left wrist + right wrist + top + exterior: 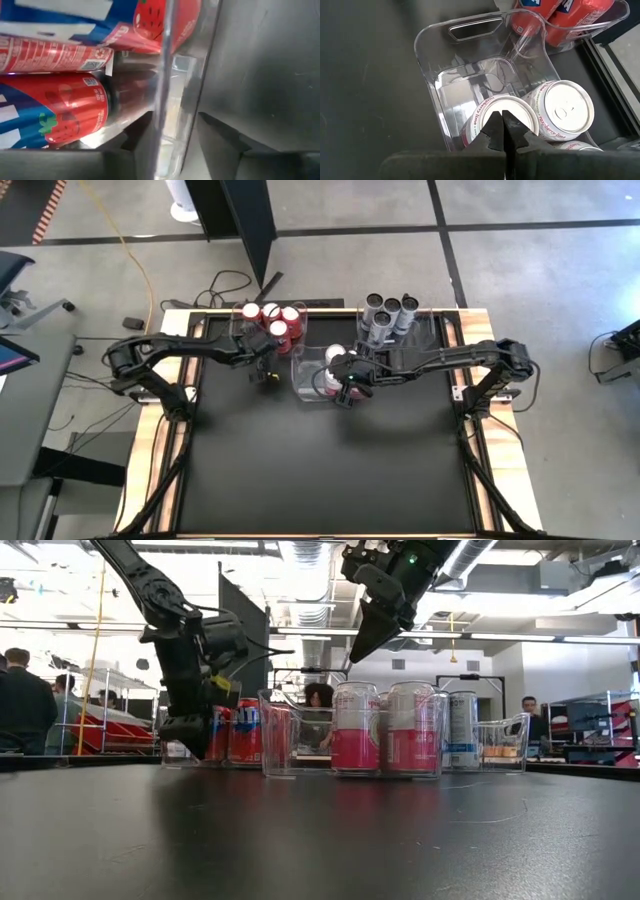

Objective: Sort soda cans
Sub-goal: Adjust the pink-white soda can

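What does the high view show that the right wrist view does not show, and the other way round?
Only the high view shows the grey cans in their own bin on the right, the left gripper at the near edge of the red cans' bin, and both whole arms.

Only the right wrist view shows the shut fingers of the right gripper directly over a pink-and-white can, and the bare half of the clear bin.

Both show the red cans and the middle bin with pink-and-white cans.
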{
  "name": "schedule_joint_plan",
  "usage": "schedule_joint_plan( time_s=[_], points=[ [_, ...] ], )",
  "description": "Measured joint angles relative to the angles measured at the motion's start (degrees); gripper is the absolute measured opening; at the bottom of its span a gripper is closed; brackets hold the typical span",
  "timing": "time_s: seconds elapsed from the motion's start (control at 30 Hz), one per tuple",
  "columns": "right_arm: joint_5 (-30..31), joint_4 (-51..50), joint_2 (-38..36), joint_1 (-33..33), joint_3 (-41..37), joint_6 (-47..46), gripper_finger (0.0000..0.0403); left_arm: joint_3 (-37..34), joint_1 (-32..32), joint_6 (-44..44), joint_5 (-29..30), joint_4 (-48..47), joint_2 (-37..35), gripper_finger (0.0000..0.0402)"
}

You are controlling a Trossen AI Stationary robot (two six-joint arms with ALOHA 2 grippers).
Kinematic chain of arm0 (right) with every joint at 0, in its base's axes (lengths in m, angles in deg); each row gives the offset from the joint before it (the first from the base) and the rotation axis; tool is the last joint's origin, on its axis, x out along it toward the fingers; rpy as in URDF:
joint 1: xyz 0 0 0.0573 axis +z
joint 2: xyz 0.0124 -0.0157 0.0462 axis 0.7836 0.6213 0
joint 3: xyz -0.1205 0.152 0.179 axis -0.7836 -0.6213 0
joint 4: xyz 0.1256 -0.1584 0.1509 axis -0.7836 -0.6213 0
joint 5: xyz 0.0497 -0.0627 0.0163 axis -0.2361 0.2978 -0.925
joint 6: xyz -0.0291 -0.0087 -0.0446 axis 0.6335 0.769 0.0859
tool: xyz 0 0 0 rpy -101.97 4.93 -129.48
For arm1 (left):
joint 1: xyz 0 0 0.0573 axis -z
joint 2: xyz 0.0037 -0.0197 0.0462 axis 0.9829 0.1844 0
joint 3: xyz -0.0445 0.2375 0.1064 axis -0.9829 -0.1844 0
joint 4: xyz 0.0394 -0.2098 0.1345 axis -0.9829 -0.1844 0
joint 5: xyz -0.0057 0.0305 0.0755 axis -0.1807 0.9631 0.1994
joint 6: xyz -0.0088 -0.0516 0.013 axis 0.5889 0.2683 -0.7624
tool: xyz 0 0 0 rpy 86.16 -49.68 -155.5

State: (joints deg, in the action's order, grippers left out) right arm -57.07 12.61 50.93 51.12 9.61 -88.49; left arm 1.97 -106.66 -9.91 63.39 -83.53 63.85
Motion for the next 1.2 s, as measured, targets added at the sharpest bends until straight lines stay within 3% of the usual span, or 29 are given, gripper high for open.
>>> schedule_joint_plan(
  time_s=[0.27, 0.97, 1.2],
  points=[
    [0.0, 0.4, 0.0, 0.0, 0.0, 0.7, 0.0001, 0.0, -1.1, 3.0, -4.3, -3.6, 0.0, 0.0016],
    [-0.1, 1.7, 0.0, -0.4, 0.0, 1.4, 0.0001, -0.1, -2.3, 19.7, -1.8, -21.2, -0.5, 0.0006],
    [-0.1, 1.7, 0.0, -0.4, 0.0, 1.4, 0.0001, -0.1, -2.3, 19.1, -2.2, -21.0, -0.5, 0.0014]
  ],
)
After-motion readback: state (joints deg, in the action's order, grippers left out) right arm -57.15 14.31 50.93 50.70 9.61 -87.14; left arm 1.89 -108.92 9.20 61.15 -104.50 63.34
